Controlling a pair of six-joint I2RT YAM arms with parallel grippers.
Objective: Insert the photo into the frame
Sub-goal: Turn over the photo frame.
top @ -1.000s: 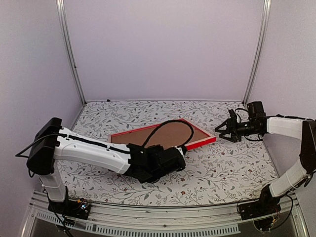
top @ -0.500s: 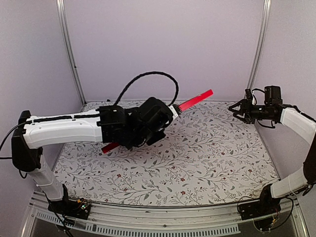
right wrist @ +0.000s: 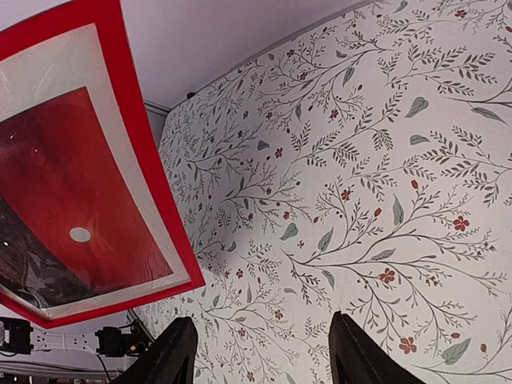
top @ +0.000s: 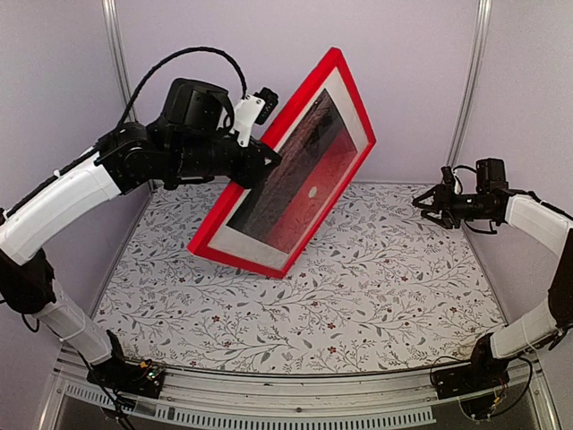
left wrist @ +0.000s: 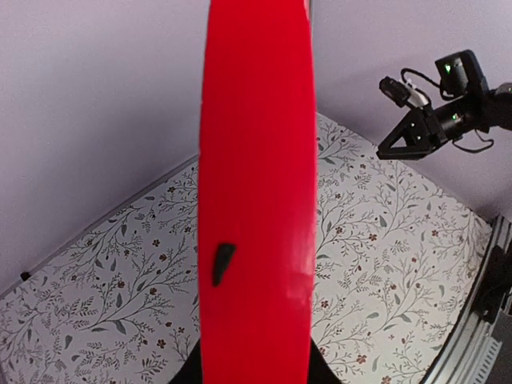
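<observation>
My left gripper [top: 257, 158] is shut on the left edge of the frame [top: 235, 253] and holds it high and tilted, red front towards the top camera. Inside it, behind a white mat [top: 351, 116], sits the photo [top: 300, 175], part bright red with a white dot and part dark and streaky. In the left wrist view the frame's red edge [left wrist: 256, 200] fills the middle and hides the jaws. Whether the frame's lower edge touches the table I cannot tell. My right gripper [top: 423, 204] hovers open and empty at the right. Its wrist view shows the frame [right wrist: 136, 136] and photo [right wrist: 72, 192] beyond the gripper [right wrist: 260, 352].
The table [top: 376, 305] wears a floral cloth. Pale walls enclose it, with metal posts [top: 121, 81] at the back corners. A black cable [top: 188, 54] loops above the left arm.
The frame lay back-up on the table a second ago. The left arm has lifted it and turned it, front now facing the camera. The right gripper drew back to the right.
</observation>
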